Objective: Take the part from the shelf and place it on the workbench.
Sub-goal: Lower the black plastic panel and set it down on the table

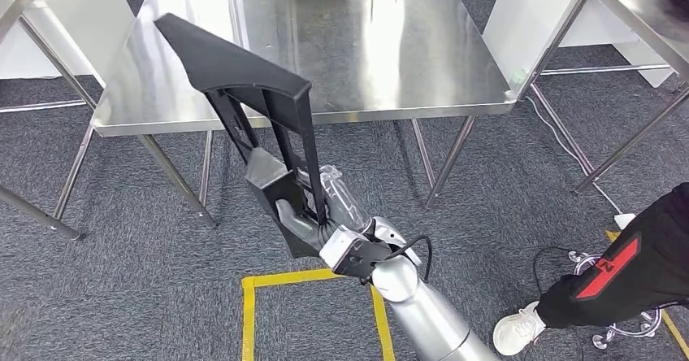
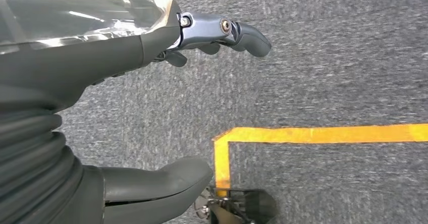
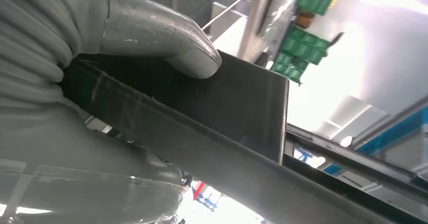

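One hand alone carries the part (image 1: 244,93): the right hand (image 1: 321,223) grips it at its lower end, thumb pressed flat on a dark panel in the right wrist view, while the long upper end reaches out over the near edge of the steel worktop (image 1: 406,68). That makes the hold look lopsided to me. Most of the part sits far from the grip, so it could swing or twist in the fingers as the arm lowers, and its broad top could strike the worktop edge before the base clears it. A release too near the edge might leave it tipping off onto the carpet (image 1: 122,280).

The left hand (image 2: 151,108) hangs over the carpet with its fingers apart and nothing in them.

Black and matt, the part looks like moulded plastic: a wide, tapering, slightly curved blade on top, joined by slim open struts to a blocky base. It appears stiff, and awkward rather than heavy.
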### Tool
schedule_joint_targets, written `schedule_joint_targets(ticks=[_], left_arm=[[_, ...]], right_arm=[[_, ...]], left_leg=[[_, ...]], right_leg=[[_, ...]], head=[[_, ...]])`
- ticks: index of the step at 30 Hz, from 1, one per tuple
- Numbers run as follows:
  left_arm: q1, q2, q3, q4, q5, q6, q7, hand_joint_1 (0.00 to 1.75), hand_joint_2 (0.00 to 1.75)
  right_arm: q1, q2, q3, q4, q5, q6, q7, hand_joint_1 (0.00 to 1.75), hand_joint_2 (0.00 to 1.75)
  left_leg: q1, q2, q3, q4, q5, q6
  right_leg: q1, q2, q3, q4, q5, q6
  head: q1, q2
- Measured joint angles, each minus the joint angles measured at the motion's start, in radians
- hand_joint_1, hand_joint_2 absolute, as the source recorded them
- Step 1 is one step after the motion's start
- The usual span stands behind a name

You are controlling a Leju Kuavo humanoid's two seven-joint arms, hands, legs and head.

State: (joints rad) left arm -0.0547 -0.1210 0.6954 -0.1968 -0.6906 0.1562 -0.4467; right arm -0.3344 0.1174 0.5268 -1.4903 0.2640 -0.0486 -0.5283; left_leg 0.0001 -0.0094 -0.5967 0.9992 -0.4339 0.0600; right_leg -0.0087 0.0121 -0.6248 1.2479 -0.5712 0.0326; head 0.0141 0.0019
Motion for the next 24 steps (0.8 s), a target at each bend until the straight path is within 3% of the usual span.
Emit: schedule_joint_targets(ticks=[2, 3, 4, 6, 7, 8, 10, 12, 14, 16, 17, 18, 19, 22, 23, 24], left_arm=[[0.003, -0.002, 0.001, 0.0, -0.001, -0.002, -0.003, 0.0, 1.75], [0.004, -0.004, 0.001, 0.0, -0.002, -0.003, -0.005, 0.0, 1.75], [0.004, -0.005, 0.001, 0.0, -0.002, -0.003, -0.006, 0.0, 1.75], [0.005, -0.007, 0.002, 0.001, -0.004, -0.004, -0.008, 0.0, 1.75], [0.005, -0.007, 0.002, 0.001, -0.004, -0.004, -0.008, 0.0, 1.75], [0.004, -0.008, 0.002, 0.001, -0.005, -0.004, -0.008, 0.0, 1.75], [0.002, -0.008, 0.003, 0.001, -0.006, -0.004, -0.007, 0.0, 1.75], [-0.002, -0.009, 0.002, 0.0, -0.006, -0.002, -0.005, 0.0, 1.75], [-0.006, -0.011, 0.002, 0.0, -0.006, 0.001, -0.003, 0.0, 1.75], [-0.006, -0.013, 0.003, 0.0, -0.006, 0.003, -0.001, 0.0, 1.75], [-0.006, -0.013, 0.003, 0.0, -0.006, 0.003, -0.001, 0.0, 1.75], [-0.005, -0.013, 0.003, 0.0, -0.006, 0.003, 0.0, 0.0, 1.75], [-0.005, -0.013, 0.003, 0.0, -0.006, 0.003, 0.002, 0.0, 1.75], [-0.001, -0.013, 0.004, 0.001, -0.007, 0.005, 0.007, 0.0, 1.75], [0.0, -0.013, 0.004, 0.002, -0.008, 0.005, 0.008, 0.0, 1.75], [0.0, -0.013, 0.005, 0.002, -0.009, 0.005, 0.009, 0.0, 1.75]], right_arm=[[0.001, -0.005, -0.001, 0.001, 0.021, -0.004, 0.005, 1.75, 1.75], [-0.001, -0.007, -0.001, 0.001, 0.033, -0.005, 0.007, 1.75, 1.75], [-0.003, -0.009, -0.001, 0.001, 0.042, -0.007, 0.009, 1.75, 1.75], [-0.011, -0.013, -0.001, 0.003, 0.054, -0.01, 0.012, 1.75, 1.75], [-0.016, -0.015, -0.002, 0.005, 0.057, -0.011, 0.014, 1.75, 1.75], [-0.021, -0.016, -0.002, 0.006, 0.06, -0.012, 0.015, 1.75, 1.75], [-0.038, -0.016, -0.002, 0.006, 0.071, -0.014, 0.021, 1.75, 1.75], [-0.063, -0.014, -0.001, 0.008, 0.085, -0.015, 0.033, 1.75, 1.75], [-0.093, -0.012, -0.001, 0.013, 0.098, -0.015, 0.047, 1.75, 1.75], [-0.118, -0.01, 0.001, 0.022, 0.107, -0.015, 0.061, 1.75, 1.75], [-0.127, -0.009, 0.001, 0.028, 0.11, -0.015, 0.066, 1.75, 1.75], [-0.133, -0.008, 0.001, 0.033, 0.113, -0.015, 0.071, 1.75, 1.75], [-0.14, -0.007, 0.002, 0.038, 0.117, -0.015, 0.075, 1.75, 1.75], [-0.17, -0.004, 0.007, 0.066, 0.13, -0.015, 0.085, 1.75, 1.75], [-0.181, -0.003, 0.009, 0.078, 0.133, -0.016, 0.087, 1.75, 1.75], [-0.191, -0.003, 0.01, 0.088, 0.136, -0.017, 0.09, 1.75, 1.75]], left_leg=[[0.0, -0.005, 0.027, 0.0, -0.024, -0.001], [0.0, -0.007, 0.044, 0.0, -0.037, -0.002], [0.0, -0.009, 0.062, 0.0, -0.051, -0.004], [-0.001, -0.012, 0.092, 0.001, -0.08, -0.011], [-0.002, -0.012, 0.103, 0.001, -0.094, -0.017], [-0.003, -0.012, 0.114, 0.001, -0.104, -0.023], [-0.003, -0.01, 0.126, 0.013, -0.113, -0.033], [0.0, -0.005, 0.099, 0.076, -0.103, -0.041], [0.006, 0.0, 0.024, 0.19, -0.116, -0.051], [0.011, 0.002, -0.062, 0.281, -0.166, -0.063], [0.012, 0.003, -0.092, 0.292, -0.182, -0.066], [0.013, 0.004, -0.109, 0.276, -0.18, -0.068], [0.014, 0.006, -0.112, 0.232, -0.151, -0.067], [0.008, 0.011, -0.095, 0.068, 0.012, -0.052], [0.004, 0.013, -0.09, 0.043, 0.042, -0.046], [0.0, 0.015, -0.085, 0.032, 0.047, -0.039]], right_leg=[[-0.001, 0.0, -0.062, 0.029, -0.048, -0.001], [-0.001, -0.001, -0.072, 0.002, -0.051, 0.004], [-0.002, -0.002, -0.069, -0.05, -0.027, 0.015], [-0.003, -0.009, -0.05, -0.171, 0.082, 0.034], [-0.001, -0.014, -0.038, -0.209, 0.129, 0.034], [0.001, -0.018, -0.03, -0.226, 0.159, 0.024], [0.001, -0.017, -0.009, -0.229, 0.16, -0.007], [-0.006, -0.012, 0.012, -0.234, 0.149, -0.031], [-0.007, -0.011, 0.034, -0.236, 0.129, -0.046], [-0.007, -0.008, 0.057, -0.236, 0.106, -0.048], [-0.006, -0.006, 0.072, -0.236, 0.093, -0.047], [-0.007, -0.005, 0.088, -0.236, 0.08, -0.046], [-0.007, -0.005, 0.107, -0.236, 0.066, -0.043], [-0.004, -0.003, 0.15, -0.239, 0.025, -0.031], [-0.003, -0.002, 0.155, -0.246, 0.017, -0.024], [0.0, -0.002, 0.165, -0.251, 0.015, -0.016]], head=[[0.0, 0.0], [0.0, 0.0], [0.0, 0.0], [0.0, 0.0], [0.0, 0.0], [0.0, 0.0], [0.001, 0.0], [0.001, 0.0], [0.0, 0.0], [-0.001, 0.0], [-0.001, 0.0], [-0.001, 0.0], [-0.001, 0.0], [-0.001, 0.0], [-0.001, 0.0], [-0.002, 0.0]])
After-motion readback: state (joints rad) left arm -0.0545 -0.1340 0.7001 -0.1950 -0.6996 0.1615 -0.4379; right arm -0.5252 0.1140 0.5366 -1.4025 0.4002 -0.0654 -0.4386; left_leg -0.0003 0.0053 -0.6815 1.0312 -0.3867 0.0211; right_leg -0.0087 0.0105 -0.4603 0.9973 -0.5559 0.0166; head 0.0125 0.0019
